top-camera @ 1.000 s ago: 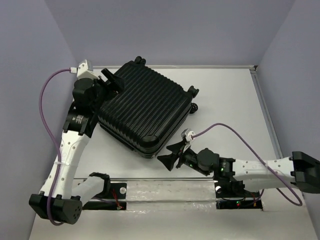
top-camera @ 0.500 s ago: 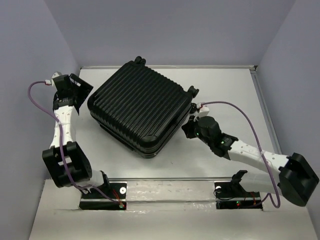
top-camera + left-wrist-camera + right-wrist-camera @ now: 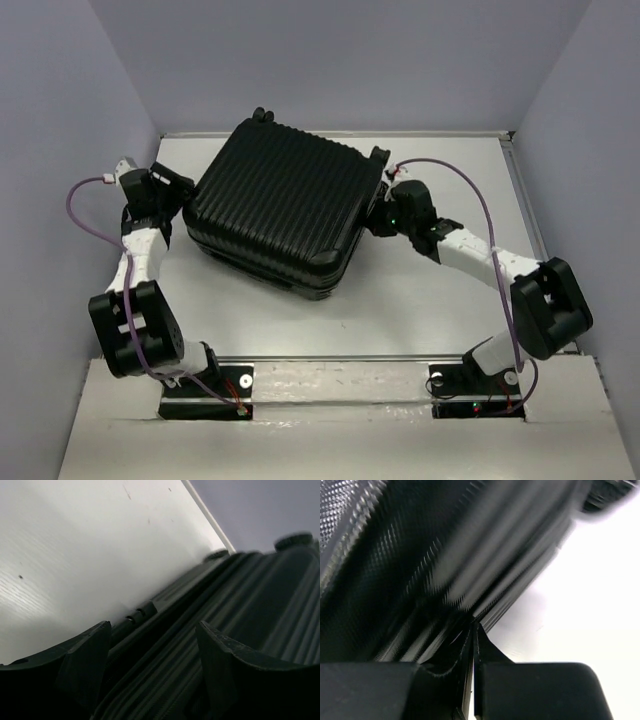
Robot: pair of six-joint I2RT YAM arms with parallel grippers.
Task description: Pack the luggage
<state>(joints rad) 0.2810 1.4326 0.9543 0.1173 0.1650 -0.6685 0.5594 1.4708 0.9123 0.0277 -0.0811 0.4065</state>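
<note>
The suitcase lies flat on the counter with its ribbed shell up and its wheels at its far end, turned askew, and as far as we can see from above it is zipped shut. We judge it rigid and bulky, the heaviest thing here by far, with a ribbed hard shell that gives narrow fingers nothing to pinch. Pushing on the ribs would only make it slide or pivot. The usable places are along the side seam, where the zipper track and hinge hardware show in the left wrist view, and any pull tab on it. The left tool sits at the suitcase's left edge with its fingers spread wide, the seam and shell showing between them. It is gripping nothing. The right tool is against the suitcase's right side near a wheel, its fingers pressed together to a thin slit. We cannot tell whether a zipper tab is caught between them. To open it, we would hold one side steady and work the seam.
</note>
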